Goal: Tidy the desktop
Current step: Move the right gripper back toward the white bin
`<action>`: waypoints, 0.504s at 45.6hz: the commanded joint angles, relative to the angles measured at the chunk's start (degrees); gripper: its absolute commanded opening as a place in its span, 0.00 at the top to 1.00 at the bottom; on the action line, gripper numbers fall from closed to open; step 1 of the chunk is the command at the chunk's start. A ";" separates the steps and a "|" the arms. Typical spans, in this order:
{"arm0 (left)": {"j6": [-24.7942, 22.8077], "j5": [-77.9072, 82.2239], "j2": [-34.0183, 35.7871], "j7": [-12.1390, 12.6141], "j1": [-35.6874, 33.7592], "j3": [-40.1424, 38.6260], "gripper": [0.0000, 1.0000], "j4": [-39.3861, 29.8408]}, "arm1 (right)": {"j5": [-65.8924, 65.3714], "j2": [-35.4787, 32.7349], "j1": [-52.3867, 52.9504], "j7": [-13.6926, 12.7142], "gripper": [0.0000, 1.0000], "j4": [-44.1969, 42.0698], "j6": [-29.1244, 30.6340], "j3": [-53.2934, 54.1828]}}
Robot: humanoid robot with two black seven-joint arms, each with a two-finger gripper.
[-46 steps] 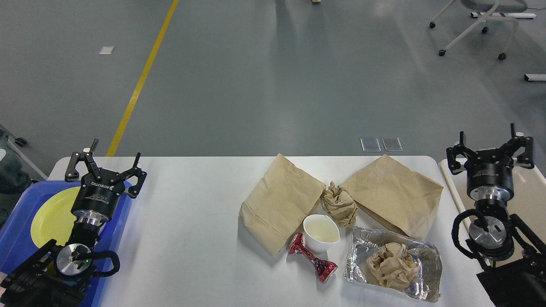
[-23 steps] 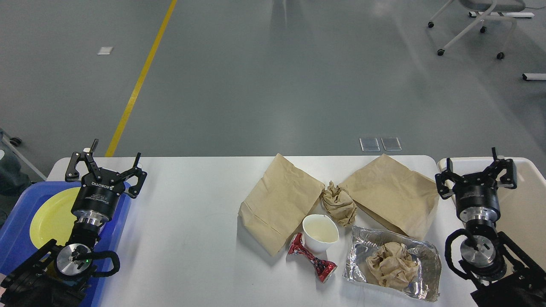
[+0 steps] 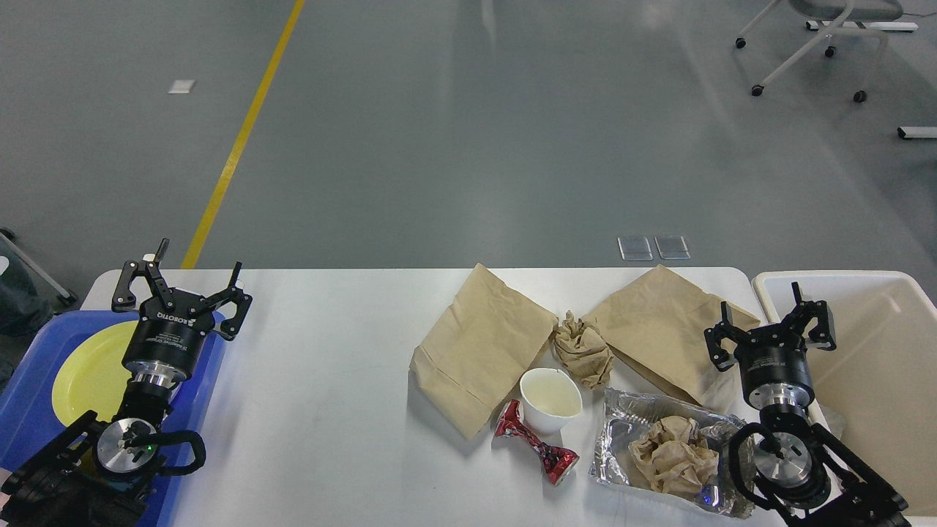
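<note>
White bench (image 3: 329, 410) spanning the lower view, between blue tray (image 3: 29, 410) at left and cream bin (image 3: 889, 366) at right. Two flat brown paper bags (image 3: 479, 351) mid-bench, crumpled paper between. Foil tray (image 3: 622, 428), paper cup (image 3: 550, 399), red wrapper (image 3: 538, 446) nearer. Left end effector (image 3: 196, 282) over tray's edge, fingers spread, empty. Right end effector (image 3: 770, 326) above right bag's corner, likewise spread, empty.
</note>
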 commanded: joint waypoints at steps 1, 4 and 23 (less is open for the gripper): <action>-0.05 0.00 0.00 0.02 0.00 -0.10 0.04 0.00 | -0.45 -0.97 -1.49 -0.06 0.00 2.02 3.43 0.03; 0.04 0.00 0.00 0.02 0.00 -0.10 0.04 0.00 | 0.25 -1.50 -2.02 -0.15 0.00 1.33 8.96 0.38; -0.05 0.00 0.00 0.02 0.00 -0.10 0.04 0.00 | 0.25 -0.36 1.75 -1.90 0.00 -6.94 12.41 -0.40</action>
